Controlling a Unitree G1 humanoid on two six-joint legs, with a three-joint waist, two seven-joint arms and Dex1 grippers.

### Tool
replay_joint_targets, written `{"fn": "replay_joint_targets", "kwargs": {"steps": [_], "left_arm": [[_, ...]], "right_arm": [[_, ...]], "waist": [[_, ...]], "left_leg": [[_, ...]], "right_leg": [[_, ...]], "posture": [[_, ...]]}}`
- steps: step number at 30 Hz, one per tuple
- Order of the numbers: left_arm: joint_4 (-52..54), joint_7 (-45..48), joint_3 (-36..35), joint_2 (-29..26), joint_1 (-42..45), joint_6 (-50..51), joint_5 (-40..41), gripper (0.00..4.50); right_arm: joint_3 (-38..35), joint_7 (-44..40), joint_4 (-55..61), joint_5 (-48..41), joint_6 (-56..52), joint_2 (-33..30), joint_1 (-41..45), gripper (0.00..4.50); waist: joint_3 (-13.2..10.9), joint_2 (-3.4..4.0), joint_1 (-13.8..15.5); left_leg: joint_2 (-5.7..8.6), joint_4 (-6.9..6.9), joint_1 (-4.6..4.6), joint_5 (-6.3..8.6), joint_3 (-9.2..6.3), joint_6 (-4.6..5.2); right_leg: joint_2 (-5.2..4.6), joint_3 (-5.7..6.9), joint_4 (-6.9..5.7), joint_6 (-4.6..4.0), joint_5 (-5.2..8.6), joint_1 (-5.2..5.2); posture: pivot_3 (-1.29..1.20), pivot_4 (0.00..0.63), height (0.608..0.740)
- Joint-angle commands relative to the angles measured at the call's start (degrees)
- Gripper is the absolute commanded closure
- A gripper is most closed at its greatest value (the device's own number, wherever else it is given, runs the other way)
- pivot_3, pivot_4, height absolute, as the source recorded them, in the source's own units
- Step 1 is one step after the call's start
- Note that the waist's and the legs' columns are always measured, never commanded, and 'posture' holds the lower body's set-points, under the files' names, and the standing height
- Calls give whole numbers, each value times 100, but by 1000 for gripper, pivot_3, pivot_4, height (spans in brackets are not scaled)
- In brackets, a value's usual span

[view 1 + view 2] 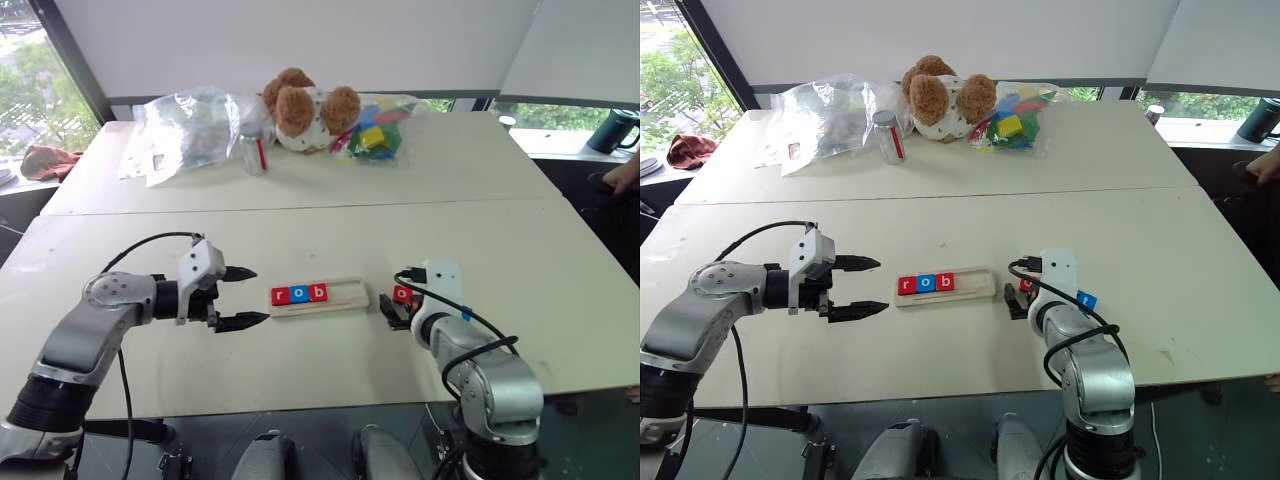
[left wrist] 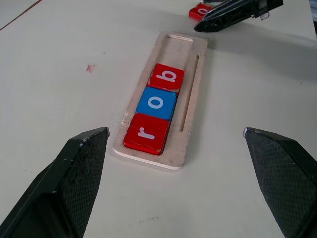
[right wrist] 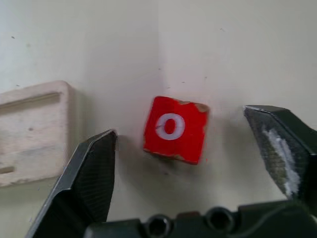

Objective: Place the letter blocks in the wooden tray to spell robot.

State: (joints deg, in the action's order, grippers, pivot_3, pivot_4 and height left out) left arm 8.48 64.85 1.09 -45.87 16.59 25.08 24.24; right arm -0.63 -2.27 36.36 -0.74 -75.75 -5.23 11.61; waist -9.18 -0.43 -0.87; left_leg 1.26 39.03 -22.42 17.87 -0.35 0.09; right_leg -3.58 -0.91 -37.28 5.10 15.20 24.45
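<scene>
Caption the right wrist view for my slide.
Open right gripper straddles a red "o" block lying on the table beside the wooden tray.

Letter blocks and wooden tray on the near table.
Wooden tray [image 1: 320,297]: long, narrow, light wood, lying flat, long axis left to right. Left part holds three tiles in a touching row: red "r" [image 2: 146,134], blue "o" [image 2: 156,103], red "b" [image 2: 166,77]; right part bare. Red "o" tile [image 3: 174,129], slightly rotated, corners chipped, flat on table just right of tray. Blue tile [image 1: 1087,299] farther right, partly hidden.
</scene>
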Motion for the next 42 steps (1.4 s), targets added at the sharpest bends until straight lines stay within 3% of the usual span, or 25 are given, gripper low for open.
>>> {"fn": "replay_joint_targets", "kwargs": {"steps": [1, 5, 8, 11, 15, 22, 33, 35, 40, 42], "left_arm": [[-55, 153, -90, -81, 170, -193, -13, 0], [-121, 444, -97, -242, 278, -154, 49, 0], [-64, 603, -22, -320, 298, -227, -3, 0], [27, 575, 42, -269, 225, -359, -104, 0], [309, 483, 46, -187, 90, -237, -23, 0], [601, 281, -85, -176, -235, -65, 60, 0], [581, 152, -103, -188, -261, -14, 72, 0], [551, 139, -87, -179, -210, -11, 66, 0], [426, 161, -80, -190, -130, -78, 22, 0], [369, 173, -103, -213, -114, -98, 11, 0]], "right_arm": [[-185, -601, 688, -422, 263, -376, 309, 52], [-485, -2287, 366, -1361, 1006, -1432, 449, 52], [-487, -4115, -1114, -1388, 3404, -2746, 371, 52], [-433, -5304, -2790, -1395, 5289, -3276, 480, 52], [-7, -6431, -4485, -1149, 6855, -3635, 815, 52], [231, -6829, -5781, -1018, 7756, -3553, 1366, 52], [434, -7003, -6168, -960, 7940, -3381, 1508, 52], [454, -6985, -6305, -912, 8000, -3344, 1558, 833], [483, -6978, -6486, -861, 8078, -3263, 1680, 3399], [472, -7004, -6430, -896, 7982, -3252, 1724, 3389]], "waist": [[-1, 2, -6], [-2, 0, -14], [-4, -2, 5], [-5, -8, 6], [-7, -7, 0], [-8, -5, -4], [-8, -5, 14], [-8, -5, 15], [-7, -4, 10], [-7, -4, 10]], "left_leg": [[-1, -2, 0, 0, 0, 0], [-4, -3, 0, 1, 0, 1], [-4, -2, 1, 4, 1, 7], [0, 5, 3, 7, 4, 14], [-6, 5, 5, 8, 6, 15], [-13, 5, 5, 6, 7, 12], [-11, 6, 4, 5, 5, 9], [-11, 6, 4, 5, 5, 9], [-11, 6, 4, 5, 5, 8], [-11, 6, 4, 5, 5, 7]], "right_leg": [[1, 0, 0, 0, 0, 2], [6, 7, 3, 0, 0, 0], [12, 11, 12, 1, 1, -8], [9, 13, 21, 2, 0, -22], [8, 8, 18, 2, 0, -20], [4, -1, 8, 2, 0, -12], [-6, -2, 10, 1, 0, -12], [-6, -2, 10, 1, 0, -12], [-7, -2, 10, 1, 0, -12], [-7, -2, 10, 1, -1, -12]], "posture": [[0, 150, 740], [0, 150, 740], [0, 150, 740], [0, 150, 740], [0, 150, 740], [0, 150, 740], [0, 150, 740], [0, 150, 740], [0, 150, 740], [0, 150, 740]]}}
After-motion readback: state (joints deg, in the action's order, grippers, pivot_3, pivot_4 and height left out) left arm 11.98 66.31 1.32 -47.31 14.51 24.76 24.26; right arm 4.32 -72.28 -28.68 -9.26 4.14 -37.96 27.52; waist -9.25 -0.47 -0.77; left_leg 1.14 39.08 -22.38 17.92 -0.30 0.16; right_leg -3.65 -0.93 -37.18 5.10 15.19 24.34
